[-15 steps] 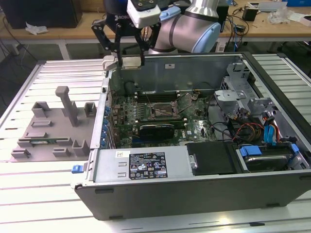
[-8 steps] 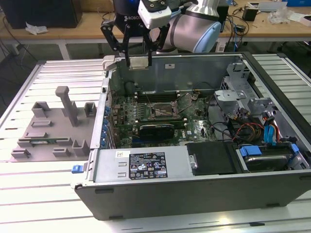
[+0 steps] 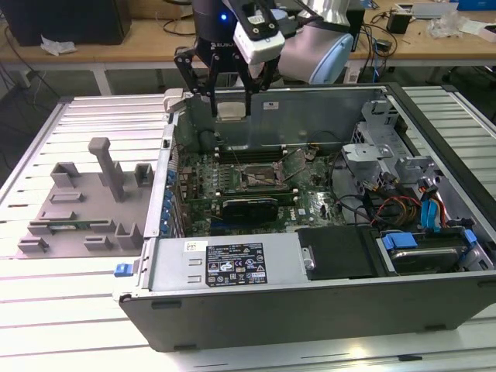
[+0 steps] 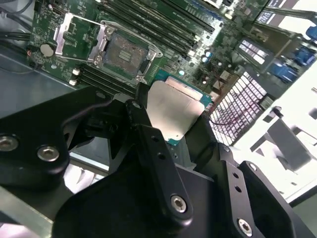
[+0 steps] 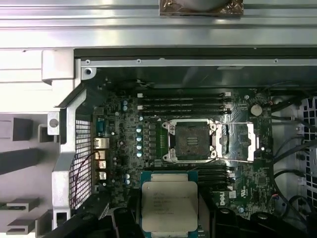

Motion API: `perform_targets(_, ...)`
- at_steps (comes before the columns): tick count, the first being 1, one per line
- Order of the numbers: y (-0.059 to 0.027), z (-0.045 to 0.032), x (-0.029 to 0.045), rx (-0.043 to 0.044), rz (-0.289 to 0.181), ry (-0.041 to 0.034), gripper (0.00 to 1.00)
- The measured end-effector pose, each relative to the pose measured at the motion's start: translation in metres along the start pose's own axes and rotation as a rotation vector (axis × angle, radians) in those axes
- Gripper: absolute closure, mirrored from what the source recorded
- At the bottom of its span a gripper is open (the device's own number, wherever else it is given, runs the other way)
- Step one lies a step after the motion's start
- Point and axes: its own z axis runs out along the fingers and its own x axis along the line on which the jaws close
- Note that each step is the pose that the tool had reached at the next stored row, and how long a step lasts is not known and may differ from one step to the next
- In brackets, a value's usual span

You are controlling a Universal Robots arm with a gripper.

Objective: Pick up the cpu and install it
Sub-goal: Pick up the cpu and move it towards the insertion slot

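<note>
step: carrying, install not yet done | gripper [image 3: 231, 101] is closed on the cpu [image 5: 169, 208], held aloft over the computer case [image 3: 232, 267] | socket [image 5: 192, 141] is open, unfilled | judged: square alignment over socket is required

Silver-topped square cpu [image 5: 170, 206] aloft above motherboard [image 5: 119, 148]

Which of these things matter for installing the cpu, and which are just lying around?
For the job: the cpu, held in the gripper; the open motherboard socket.
Just lying about: grey fixture blocks; power supply; drive cables.
</note>
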Motion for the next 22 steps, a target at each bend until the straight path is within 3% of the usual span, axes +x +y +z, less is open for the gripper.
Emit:
perform_targets(5, -0.0001, 0.0091, -0.0113, -0.0101, 0.000, 0.0027, 0.45)
perform_targets(16, -0.0005, 0.0238, -0.0273, -0.0524, 0.001, 0.0046, 0.45)
perform_targets(22, -0.0010, 0.0395, -0.0322, -0.0529, 0.002, 0.0095, 0.45)
